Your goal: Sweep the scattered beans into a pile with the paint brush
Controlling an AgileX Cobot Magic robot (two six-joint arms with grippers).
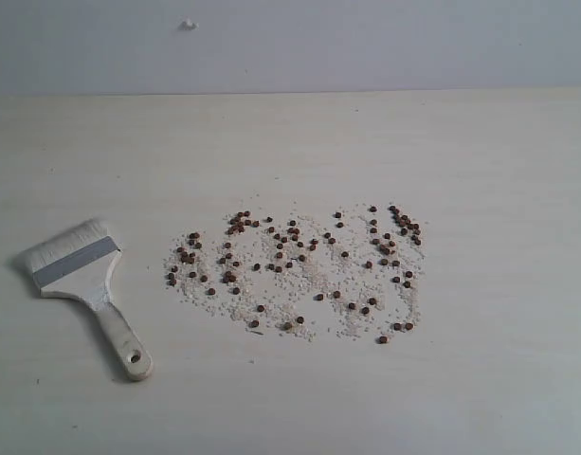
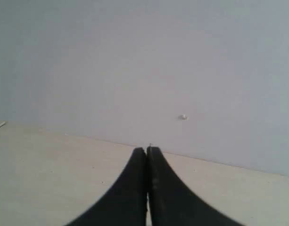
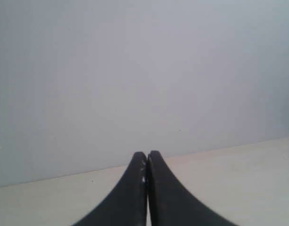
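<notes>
The flat, wide paint brush [image 1: 93, 294], with whitish bristles, a silver metal band and a pale cream handle, lies flat on the pale wooden desk [image 1: 480, 379] at the left of the exterior view. Its bristles point to the far left, and the handle end with its hole points toward the near edge. Nothing grips the brush.

The tiny round reddish-brown beans [image 1: 292, 234] lie scattered in a broad patch at the centre of the desk, to the right of the brush and apart from it. Fine whitish crumbs [image 1: 318, 284] are mingled with them. The beans are denser along the far edge of the patch.

The black left claw [image 2: 147, 155] is pressed together and holds nothing. The black right claw [image 3: 147, 157] is likewise pressed together and empty. Each wrist view shows its claw above bare desk surface, facing a pale grey wall [image 1: 366, 43].
</notes>
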